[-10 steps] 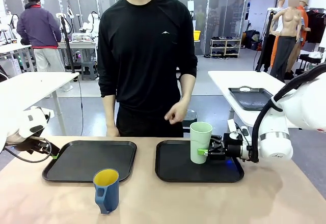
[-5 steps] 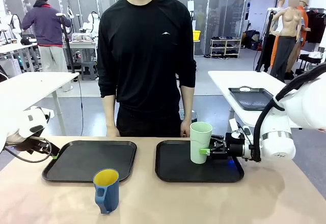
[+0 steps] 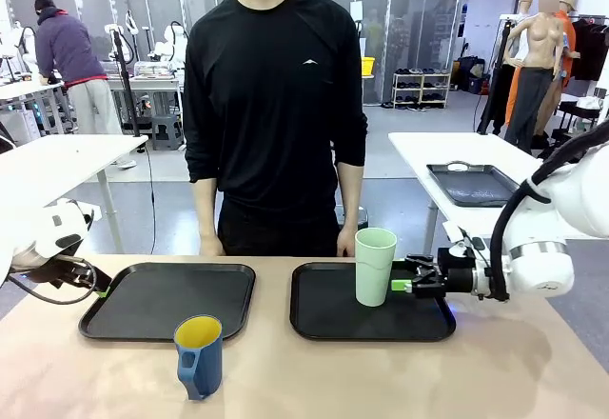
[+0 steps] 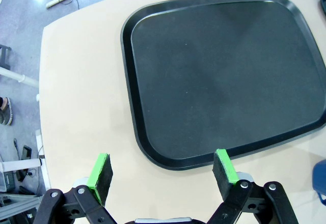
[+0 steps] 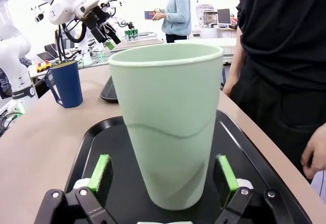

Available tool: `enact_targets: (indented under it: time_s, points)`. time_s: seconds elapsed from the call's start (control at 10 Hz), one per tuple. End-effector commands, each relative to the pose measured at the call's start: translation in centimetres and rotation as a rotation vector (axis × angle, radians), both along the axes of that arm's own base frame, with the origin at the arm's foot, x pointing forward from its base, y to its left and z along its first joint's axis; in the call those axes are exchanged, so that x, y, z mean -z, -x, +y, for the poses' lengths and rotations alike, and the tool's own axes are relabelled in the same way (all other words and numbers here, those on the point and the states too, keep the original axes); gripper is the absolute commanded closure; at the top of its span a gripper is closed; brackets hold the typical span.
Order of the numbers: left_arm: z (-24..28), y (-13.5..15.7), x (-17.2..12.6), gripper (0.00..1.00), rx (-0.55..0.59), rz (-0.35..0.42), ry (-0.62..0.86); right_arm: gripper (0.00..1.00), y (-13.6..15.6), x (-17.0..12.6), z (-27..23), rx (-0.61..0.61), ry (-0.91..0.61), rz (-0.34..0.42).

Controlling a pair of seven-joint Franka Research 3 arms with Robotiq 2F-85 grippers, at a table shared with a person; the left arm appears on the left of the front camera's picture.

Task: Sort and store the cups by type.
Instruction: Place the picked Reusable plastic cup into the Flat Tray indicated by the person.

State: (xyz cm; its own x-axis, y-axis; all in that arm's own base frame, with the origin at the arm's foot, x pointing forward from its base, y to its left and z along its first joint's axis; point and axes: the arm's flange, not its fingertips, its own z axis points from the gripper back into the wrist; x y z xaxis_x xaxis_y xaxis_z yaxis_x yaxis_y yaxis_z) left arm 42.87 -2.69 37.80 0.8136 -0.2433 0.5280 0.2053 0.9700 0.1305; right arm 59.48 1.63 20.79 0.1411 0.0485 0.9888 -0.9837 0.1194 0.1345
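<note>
Now the right tool (image 3: 402, 285), wide open and empty, has backed off the tall mint-green plastic tumbler (image 3: 375, 267) on its black tray (image 3: 328, 316), so that cup seems stored.

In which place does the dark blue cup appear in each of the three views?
Front view: dark blue cup stands low, left of centre, in front of the left tray.
Left wrist view: a blue sliver at the right edge, probably this cup, beside the same tray.
Right wrist view: the cup at the left, middle height, left of the tumbler.
Shared landmark: the left tray.
</note>
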Motion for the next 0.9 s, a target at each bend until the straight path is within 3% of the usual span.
enact_targets:
  time_s: [0.0, 0.8]
  points:
    - [0.0, 0.0, 0.0, 0.00, 0.004, 0.003, -0.008, 0.00, 1.6, -1.1, -2.0, 0.014, 0.013, 0.028]
    - [0.0, 0.0, 0.0, 0.00, 0.004, 0.003, -0.008, 0.00, 2.0, -2.3, -5.3, 0.095, 0.031, -0.001]
